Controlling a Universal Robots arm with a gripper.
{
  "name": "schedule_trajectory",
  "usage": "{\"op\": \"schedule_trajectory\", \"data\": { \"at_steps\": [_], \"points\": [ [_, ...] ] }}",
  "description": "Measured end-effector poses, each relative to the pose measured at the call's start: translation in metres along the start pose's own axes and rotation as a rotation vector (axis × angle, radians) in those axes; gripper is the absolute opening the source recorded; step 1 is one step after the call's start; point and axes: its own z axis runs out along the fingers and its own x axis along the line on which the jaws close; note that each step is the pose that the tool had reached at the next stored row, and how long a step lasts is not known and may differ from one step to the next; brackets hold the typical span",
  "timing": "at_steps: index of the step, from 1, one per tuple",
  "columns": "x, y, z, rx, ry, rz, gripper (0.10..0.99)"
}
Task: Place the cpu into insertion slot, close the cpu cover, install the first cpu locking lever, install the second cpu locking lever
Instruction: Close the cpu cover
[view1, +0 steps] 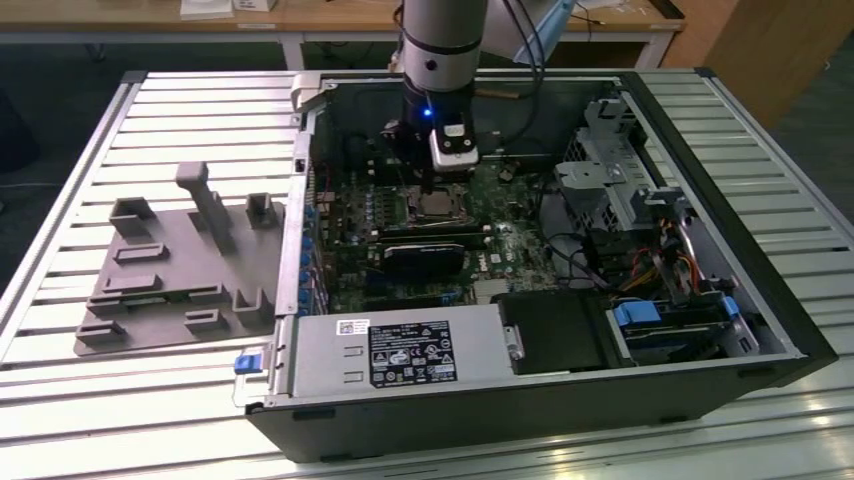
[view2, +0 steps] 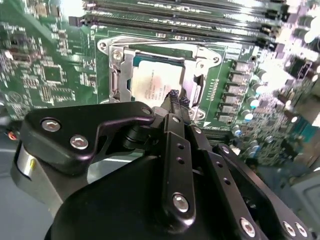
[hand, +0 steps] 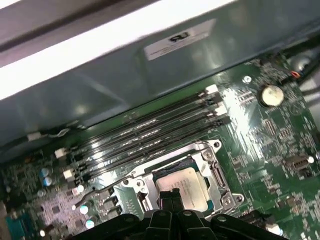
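cpu (view2: 155, 80) sits under the cpu cover (view2: 122, 75) (locking step, I reckon). Empty claw (view2: 175, 97) pinched shut; latching wants care.

An open computer case (view1: 787, 325) fills the middle and right of the exterior view, lying on a slatted metal table (view1: 174, 110). A grey moulded fixture (view1: 167, 275) sits at the left of the frame; a labelled power supply (view1: 400, 352) occupies the lower centre.

Slatted metal table (view1: 200, 110); wooden desk (view1: 347, 16) behind; dark floor (view1: 134, 55).
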Motion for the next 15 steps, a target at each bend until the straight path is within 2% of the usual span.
{"op": "schedule_trajectory", "data": {
  "at_steps": [6,11,15],
  "points": [
    [0.0,-0.0001,0.0012,0.002,0.0032,-0.11,0.106],
    [-0.0001,-0.0001,0.0021,-0.001,-0.0066,-0.184,0.106],
    [0.002,-0.0014,0.0026,-0.003,-0.0113,-0.2,0.106]
  ]
}}
